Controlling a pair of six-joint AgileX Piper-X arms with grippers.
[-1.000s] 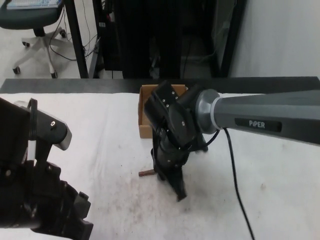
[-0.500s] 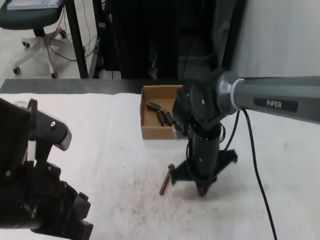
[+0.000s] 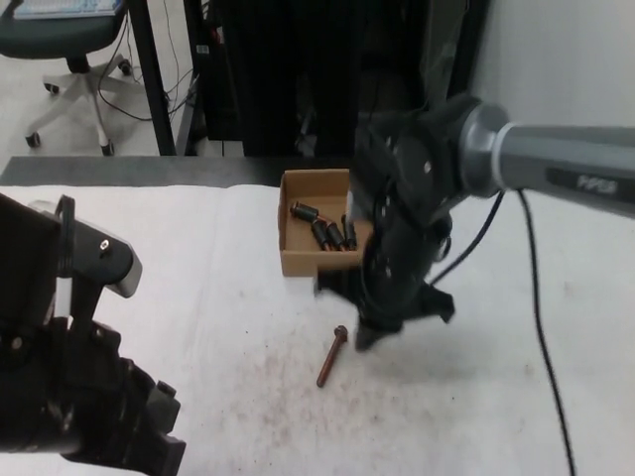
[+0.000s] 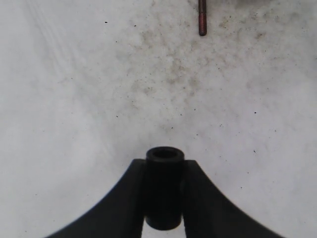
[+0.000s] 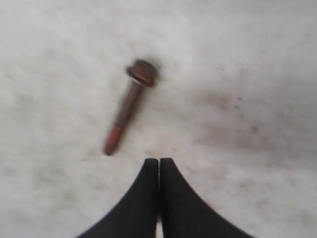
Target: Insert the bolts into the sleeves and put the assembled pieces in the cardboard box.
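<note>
- Copper-coloured bolt [image 3: 332, 355] lies loose on the white worktop [image 3: 198, 297], at six o'clock from the cardboard box [image 3: 298, 262].
- The left jaws pinch a black sleeve [image 4: 165, 193]; the right jaws are closed, empty, beside the bolt.
- Likely step: fetching the bolt. The right jaws must part and straddle its shank.

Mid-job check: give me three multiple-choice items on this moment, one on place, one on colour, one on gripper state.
1. Where is the bolt relative to the box? A inside it; B on the cloth outside it; C in a gripper.
2. The sleeve in the left gripper is: A black; B white; C yellow.
3. The right gripper is: A shut, empty; B shut on the bolt; C wide open.
Answers: 1B, it lies loose on the cloth; 2A, dark against the pale cloth; 3A, fingers meet with nothing between.
</note>
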